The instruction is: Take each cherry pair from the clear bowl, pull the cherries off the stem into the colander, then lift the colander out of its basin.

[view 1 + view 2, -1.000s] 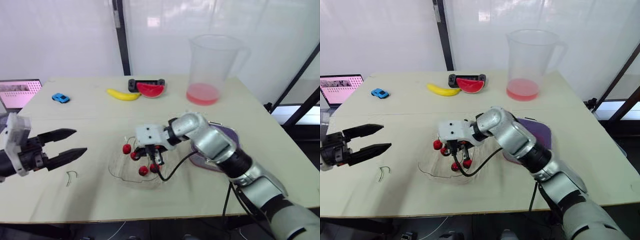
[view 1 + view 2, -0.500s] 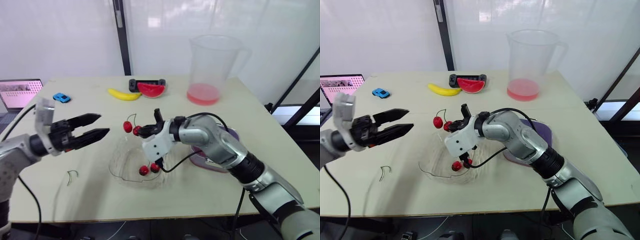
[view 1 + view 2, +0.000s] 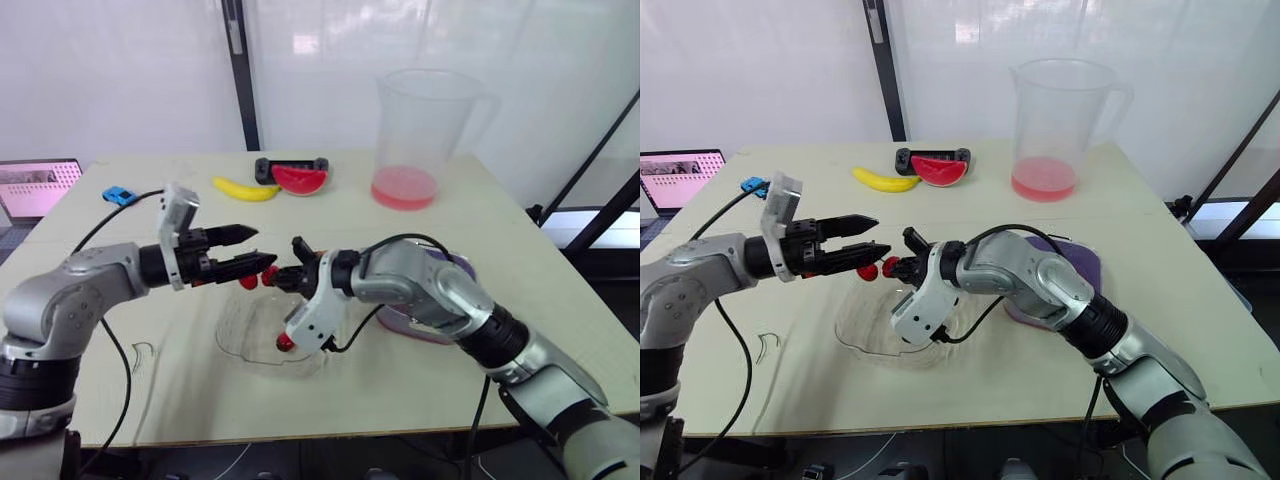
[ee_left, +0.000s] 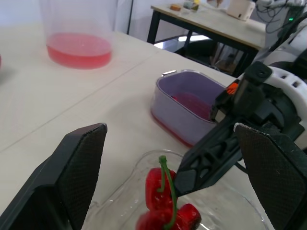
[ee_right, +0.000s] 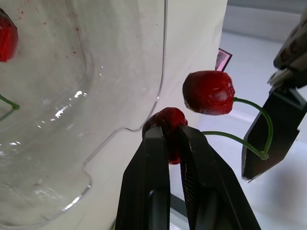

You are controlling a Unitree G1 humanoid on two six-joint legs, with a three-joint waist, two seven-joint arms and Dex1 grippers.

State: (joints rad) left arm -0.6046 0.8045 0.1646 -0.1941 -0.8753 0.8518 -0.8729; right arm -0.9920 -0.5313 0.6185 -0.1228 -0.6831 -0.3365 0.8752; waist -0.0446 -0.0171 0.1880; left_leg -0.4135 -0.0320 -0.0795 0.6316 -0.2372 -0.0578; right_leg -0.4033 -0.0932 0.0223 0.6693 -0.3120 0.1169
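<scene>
Red cherry pair (image 5: 209, 92) aloft by clear bowl (image 3: 226, 336) rim, stems joined; more cherries (image 3: 286, 343) in bowl; purple basin (image 4: 164, 104) beside.

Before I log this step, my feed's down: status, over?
Right pincer shut on the cherry pair, beside the clear bowl rim. Left pincer open, tips beside the stem. Nothing in between.

The left arm (image 3: 70, 300), at the frame's left, and the right arm (image 3: 430, 290), at centre-right, have rounded silver-grey shells with black joint bands. Black cables (image 3: 358, 330) loop beside them. White boxy wrist blocks (image 3: 178, 225) back the left gripper (image 3: 262, 247) and right gripper (image 5: 169, 133), both with matte black tapered fingers.
</scene>
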